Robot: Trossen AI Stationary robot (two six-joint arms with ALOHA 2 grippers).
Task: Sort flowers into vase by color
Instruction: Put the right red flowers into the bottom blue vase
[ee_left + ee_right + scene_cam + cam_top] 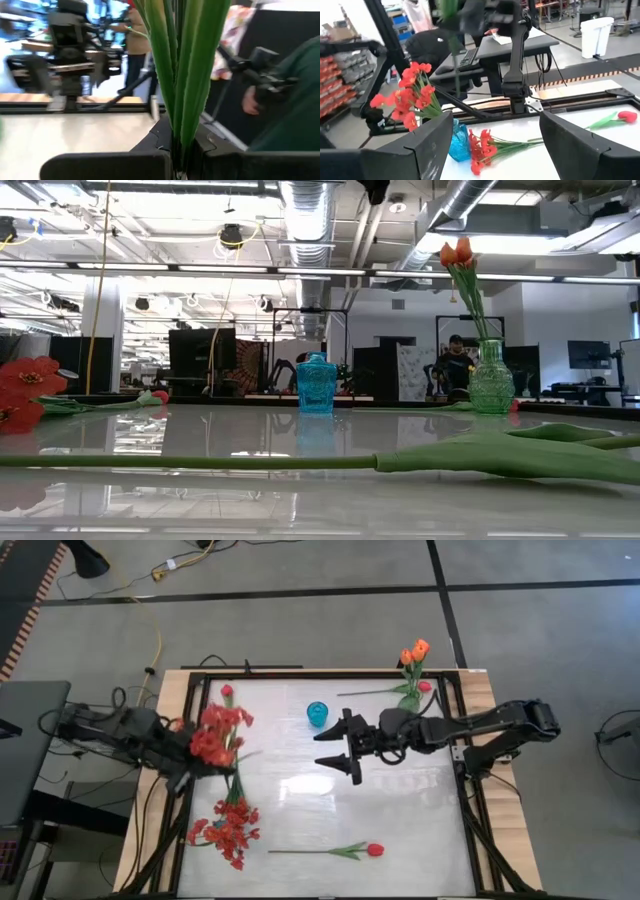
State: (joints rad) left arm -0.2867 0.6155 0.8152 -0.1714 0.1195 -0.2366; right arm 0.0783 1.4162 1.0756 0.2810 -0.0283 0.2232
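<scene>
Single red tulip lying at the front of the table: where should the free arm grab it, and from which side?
Grip the red tulip on its bare stem, mid-length, coming straight down from above. It lies flat and alone, stem along the table's front edge, bud toward the right side, so fingers should straddle the stem crosswise. The right gripper is open and empty; the left gripper holds a red spray.

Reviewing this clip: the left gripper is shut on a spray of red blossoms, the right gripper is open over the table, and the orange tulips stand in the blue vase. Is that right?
One thing is off. The orange tulips stand in the green vase, not the blue vase, which is empty, as the low view shows. The left gripper is indeed shut on the spray of red blossoms, and the right gripper is open over the table.
</scene>
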